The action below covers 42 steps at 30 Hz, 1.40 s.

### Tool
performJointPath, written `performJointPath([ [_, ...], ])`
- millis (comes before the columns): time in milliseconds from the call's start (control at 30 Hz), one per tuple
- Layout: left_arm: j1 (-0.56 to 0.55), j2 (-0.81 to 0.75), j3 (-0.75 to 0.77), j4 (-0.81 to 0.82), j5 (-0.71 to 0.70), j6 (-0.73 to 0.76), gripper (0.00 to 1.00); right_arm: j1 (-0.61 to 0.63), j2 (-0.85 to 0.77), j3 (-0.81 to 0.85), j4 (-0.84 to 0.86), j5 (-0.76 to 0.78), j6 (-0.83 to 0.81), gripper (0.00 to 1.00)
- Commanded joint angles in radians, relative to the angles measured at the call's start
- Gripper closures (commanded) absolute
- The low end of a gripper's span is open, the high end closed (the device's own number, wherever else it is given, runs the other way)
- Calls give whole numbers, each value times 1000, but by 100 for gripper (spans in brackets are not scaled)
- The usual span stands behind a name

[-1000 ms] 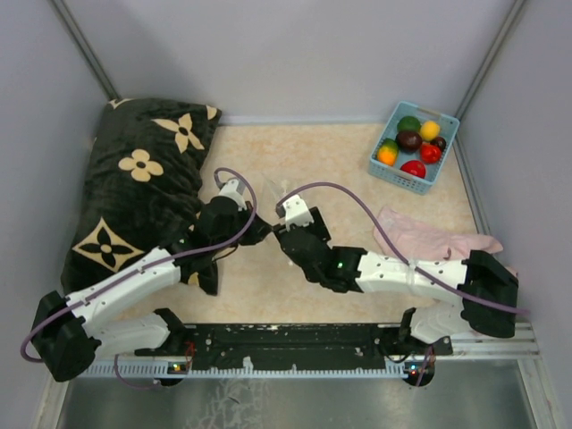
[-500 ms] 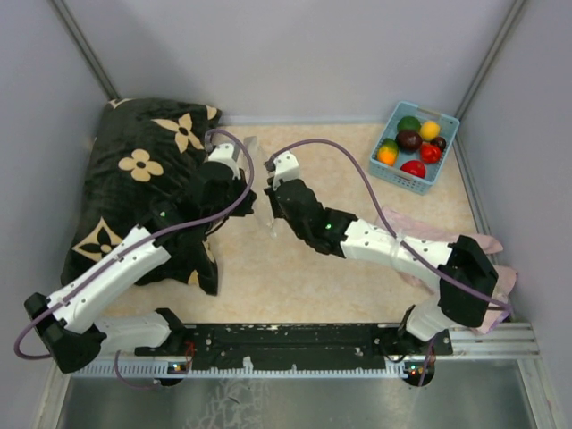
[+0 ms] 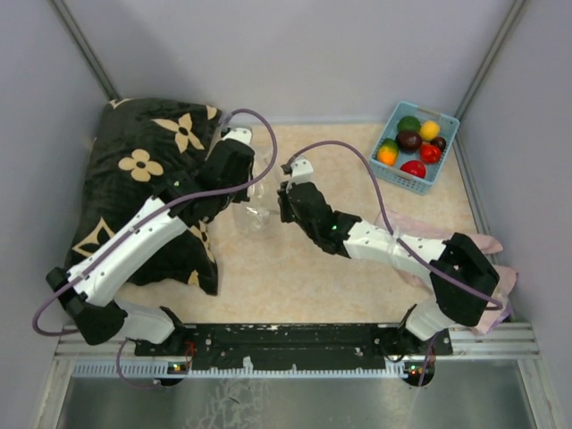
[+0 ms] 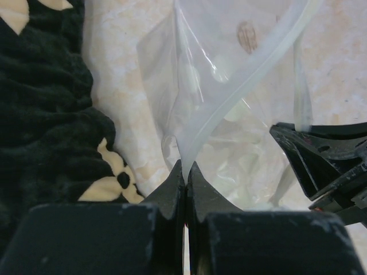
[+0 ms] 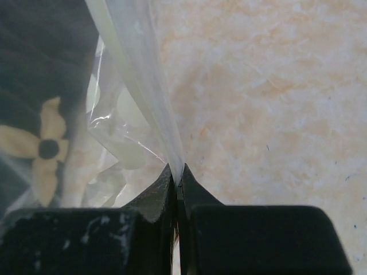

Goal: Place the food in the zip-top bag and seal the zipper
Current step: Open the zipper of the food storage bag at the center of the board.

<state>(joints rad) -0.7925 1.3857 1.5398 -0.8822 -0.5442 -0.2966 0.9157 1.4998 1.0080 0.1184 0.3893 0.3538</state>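
The zip-top bag (image 3: pixel 254 217) hangs clear and crinkly between my two grippers, next to the pillow. In the left wrist view my left gripper (image 4: pixel 185 169) is shut on the zipper (image 4: pixel 243 83), which curves up and away across the bag (image 4: pixel 229 143). From above, that gripper (image 3: pixel 253 185) sits at the bag's left side. My right gripper (image 5: pixel 176 172) is shut on the zipper (image 5: pixel 143 86) at the other side of the bag (image 5: pixel 114 137), and from above it (image 3: pixel 281 201) is at the right. The food (image 3: pixel 411 141) lies in the basket, far right.
A light blue basket (image 3: pixel 391 170) stands at the back right corner. A black floral pillow (image 3: pixel 134 188) covers the left side, touching my left arm. A pink cloth (image 3: pixel 420 237) lies partly under my right arm. The right gripper's black body (image 4: pixel 327 160) shows in the left wrist view.
Both arms have moved away from the near edge toward the pillow, carrying the bag. My right gripper has gone from open to shut on the bag's zipper edge.
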Motion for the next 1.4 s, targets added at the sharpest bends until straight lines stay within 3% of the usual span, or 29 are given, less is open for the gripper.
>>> performJointPath([
  [0,-5,75,93,-94,-67,86,100,-40,-7,-77,93,-40,107,100],
  [333,-5,261,189,-70,-70,146,100,-155,-24,-212,140,-150,160,100],
  [533,-7,292,125,16,93,137,100,-169,-38,-219,178,-193,146,69],
  [700,-10,298,60,77,210,115,100,-168,-22,-149,159,-199,138,54],
  [1200,-14,306,-27,158,313,60,100,-195,49,5,120,-177,201,51],
  [1367,-15,304,-38,159,281,60,100,-212,65,-4,105,-185,209,51],
])
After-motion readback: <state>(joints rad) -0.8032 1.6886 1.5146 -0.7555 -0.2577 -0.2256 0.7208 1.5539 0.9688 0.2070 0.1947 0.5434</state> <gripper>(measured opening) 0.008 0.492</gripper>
